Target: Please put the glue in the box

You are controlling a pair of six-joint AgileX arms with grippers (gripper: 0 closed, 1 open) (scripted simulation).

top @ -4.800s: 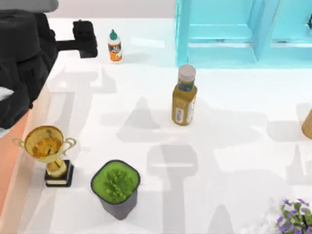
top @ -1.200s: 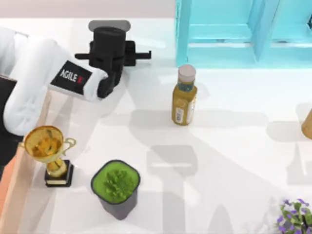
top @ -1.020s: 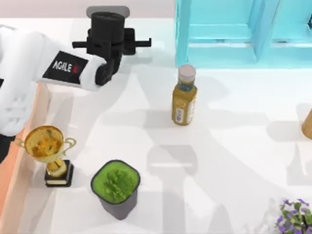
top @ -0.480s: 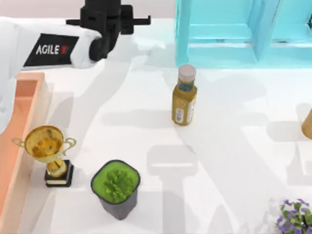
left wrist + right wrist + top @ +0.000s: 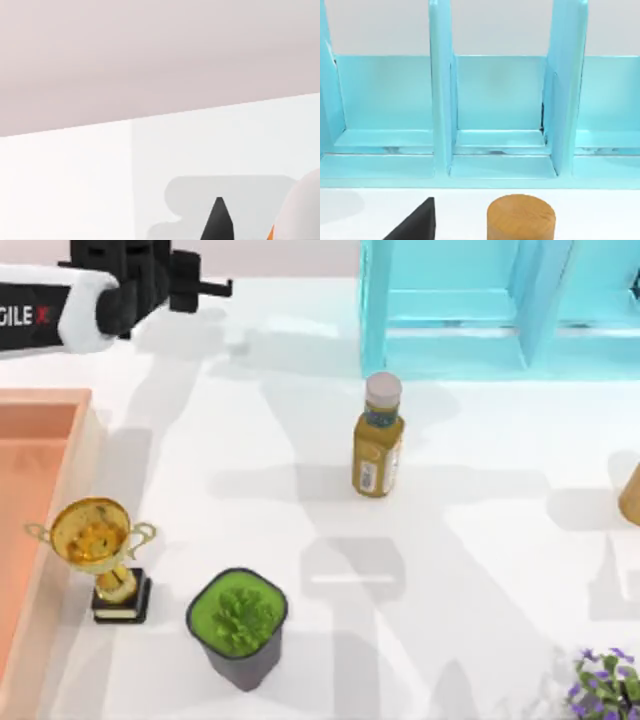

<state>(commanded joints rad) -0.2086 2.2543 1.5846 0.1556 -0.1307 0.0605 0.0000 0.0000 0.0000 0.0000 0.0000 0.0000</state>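
Observation:
The glue (image 5: pixel 300 212) shows as a white rounded body with a sliver of orange label, right beside a black fingertip (image 5: pixel 218 222) of my left gripper. That left gripper (image 5: pixel 150 275) hovers over the table's far left corner, shut on the glue, and its black body hides the bottle from above. The box (image 5: pixel 50 398), a salmon-orange bin with thick walls, lies along the table's left edge, nearer than the gripper. My right gripper (image 5: pixel 417 225) is parked facing the teal shelf.
A mustard-yellow bottle (image 5: pixel 378 437) stands mid-table. A gold trophy (image 5: pixel 100 550) and a potted green plant (image 5: pixel 238 625) sit beside the box's right wall. The teal shelf (image 5: pixel 480 310) spans the far right. A wooden cylinder (image 5: pixel 521 217) and purple flowers (image 5: pixel 605 685) are at the right.
My left arm came down over the glue at the far side, then rose and swung left. The glue has left the table, and more of the box is uncovered.

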